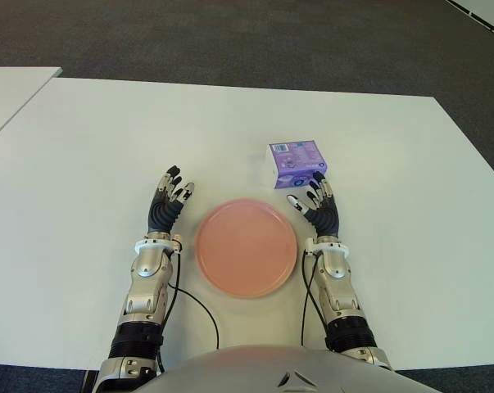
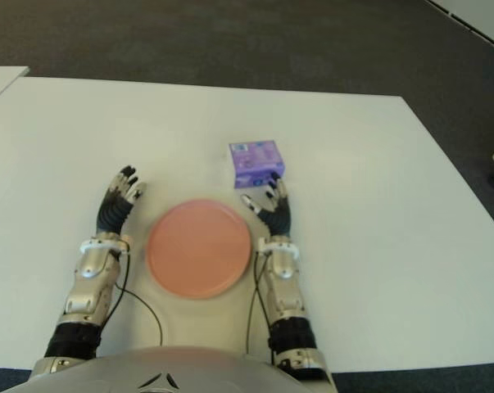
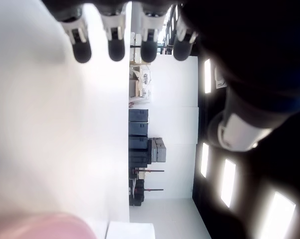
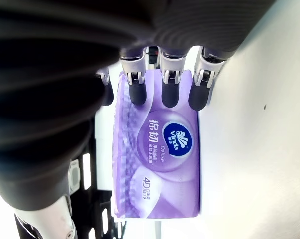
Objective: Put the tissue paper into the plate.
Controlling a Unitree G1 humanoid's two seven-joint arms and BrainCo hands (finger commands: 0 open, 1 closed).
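Nearest the head camera, both forearms are reaching forward over the white table (image 1: 83, 164), one on each side of a round pink plate (image 1: 246, 246) that is sitting bare in front of the robot's body. On the plate's left, the left hand (image 1: 166, 205) is showing with its fingers extended and relaxed, gripping nothing; its wrist camera is showing the dark fingertips (image 3: 116, 49) spread in a row over bare table, with a sliver of the pink plate at the frame's edge. On the plate's right, the right hand (image 1: 319, 206) is likewise holding its fingers straight and loose, pointing toward the purple tissue pack (image 1: 296, 163). That pack is standing on its side on the table just beyond the plate's far right rim, outside the plate, with its printed label facing the right hand. In the right wrist view, the fingertips (image 4: 170, 95) are hovering at the near end of the tissue pack (image 4: 162, 154), overlapping its edge, though whether they are touching it cannot be told; nothing is being grasped. Dark carpet (image 1: 230, 41) is lying beyond the table's far edge.
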